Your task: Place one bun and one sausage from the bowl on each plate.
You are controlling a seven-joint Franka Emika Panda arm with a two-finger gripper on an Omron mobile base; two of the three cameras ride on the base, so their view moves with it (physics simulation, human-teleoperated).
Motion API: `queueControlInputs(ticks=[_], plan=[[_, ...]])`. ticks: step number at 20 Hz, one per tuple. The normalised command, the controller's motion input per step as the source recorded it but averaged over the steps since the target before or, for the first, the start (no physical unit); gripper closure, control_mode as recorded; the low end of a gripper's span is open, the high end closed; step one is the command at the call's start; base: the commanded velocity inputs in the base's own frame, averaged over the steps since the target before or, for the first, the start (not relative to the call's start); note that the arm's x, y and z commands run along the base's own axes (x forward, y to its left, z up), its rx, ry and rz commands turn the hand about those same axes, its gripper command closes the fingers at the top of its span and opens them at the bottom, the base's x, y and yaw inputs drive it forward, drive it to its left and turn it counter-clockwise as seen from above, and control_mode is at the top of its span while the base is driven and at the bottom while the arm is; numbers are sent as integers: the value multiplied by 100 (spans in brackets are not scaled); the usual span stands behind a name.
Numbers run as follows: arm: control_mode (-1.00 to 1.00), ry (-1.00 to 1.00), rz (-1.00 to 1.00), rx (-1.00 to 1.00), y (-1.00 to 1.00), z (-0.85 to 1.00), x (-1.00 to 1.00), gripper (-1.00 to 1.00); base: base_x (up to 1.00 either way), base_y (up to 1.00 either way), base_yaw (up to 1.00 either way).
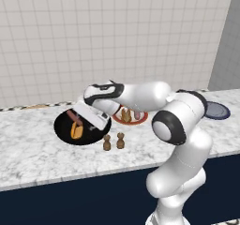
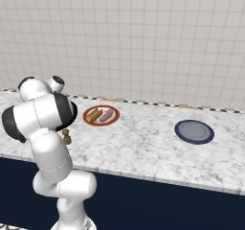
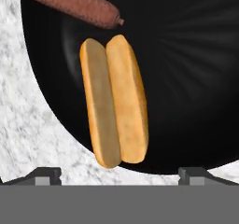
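The glossy black bowl (image 1: 63, 125) sits on the counter at the left and holds a split tan bun (image 1: 76, 131) and a red-brown sausage (image 1: 73, 116). My gripper (image 1: 84, 121) hovers over the bowl, tilted down at the bun. In the hand view the bun (image 3: 114, 101) lies lengthwise in the bowl (image 3: 186, 78) with the sausage (image 3: 74, 3) beyond it. My gripper (image 3: 119, 175) is open, its tips wide apart and holding nothing. The white plate with a red-brown rim (image 1: 140, 121) (image 2: 88, 110) carries a bun (image 2: 93, 114) and a sausage (image 2: 106, 116). The dark blue plate (image 1: 220, 110) (image 2: 194, 131) lies bare.
Two small brown shakers (image 1: 107, 143) (image 1: 120, 140) stand just in front of the bowl, near the counter's front edge. One shaker (image 2: 67, 137) shows beside my arm in the right base view. A tiled wall backs the marble counter (image 1: 33, 153).
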Motion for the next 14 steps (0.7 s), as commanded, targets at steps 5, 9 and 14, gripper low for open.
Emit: queueControlInputs(ticks=[5, 9, 14], plan=[[-100, -10, 0, 13, -9, -22, 0, -100, 0, 0, 0], [-100, -6, 0, 4, 0, -16, 0, -100, 0, 0, 0], [-100, -3, 0, 7, 10, -3, 16, -100, 0, 0, 0]])
